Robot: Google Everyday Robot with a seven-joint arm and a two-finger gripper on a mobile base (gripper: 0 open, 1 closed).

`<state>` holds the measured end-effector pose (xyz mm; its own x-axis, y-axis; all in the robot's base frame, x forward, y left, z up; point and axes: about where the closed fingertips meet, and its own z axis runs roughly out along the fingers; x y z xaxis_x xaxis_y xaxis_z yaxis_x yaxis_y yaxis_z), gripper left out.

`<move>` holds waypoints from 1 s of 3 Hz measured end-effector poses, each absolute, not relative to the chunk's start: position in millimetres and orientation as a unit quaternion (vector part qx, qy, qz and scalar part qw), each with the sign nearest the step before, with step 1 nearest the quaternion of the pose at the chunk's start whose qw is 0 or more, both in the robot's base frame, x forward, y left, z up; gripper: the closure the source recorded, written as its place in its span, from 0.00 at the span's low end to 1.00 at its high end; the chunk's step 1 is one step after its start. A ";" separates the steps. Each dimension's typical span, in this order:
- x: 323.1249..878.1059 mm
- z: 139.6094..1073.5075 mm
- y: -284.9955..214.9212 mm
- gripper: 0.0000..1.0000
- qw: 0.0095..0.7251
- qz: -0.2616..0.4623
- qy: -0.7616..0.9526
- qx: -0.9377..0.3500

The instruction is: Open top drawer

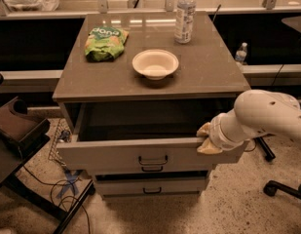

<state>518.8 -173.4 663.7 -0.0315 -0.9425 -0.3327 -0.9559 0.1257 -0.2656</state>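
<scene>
The top drawer is a wide grey drawer in the cabinet under the brown tabletop. It stands pulled partly out, with its dark inside showing and its small black handle at the centre of the front. My gripper, on a white arm coming in from the right, sits at the right end of the drawer front's top edge. Its tan fingers straddle that edge, one inside and one in front.
On the tabletop stand a white bowl, a green snack bag and a water bottle. Two smaller drawers sit below. A dark chair and cables are at the left, and chair legs at the right.
</scene>
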 end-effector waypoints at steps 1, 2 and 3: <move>518.7 663.9 -173.5 1.00 0.218 0.015 0.718 -0.661; 490.2 669.6 -185.4 1.00 0.221 0.029 0.718 -0.659; 492.0 670.5 -185.2 1.00 0.221 0.029 0.718 -0.659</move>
<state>492.0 -185.2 670.5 -0.0337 -0.9340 -0.3558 -0.9596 0.1297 -0.2497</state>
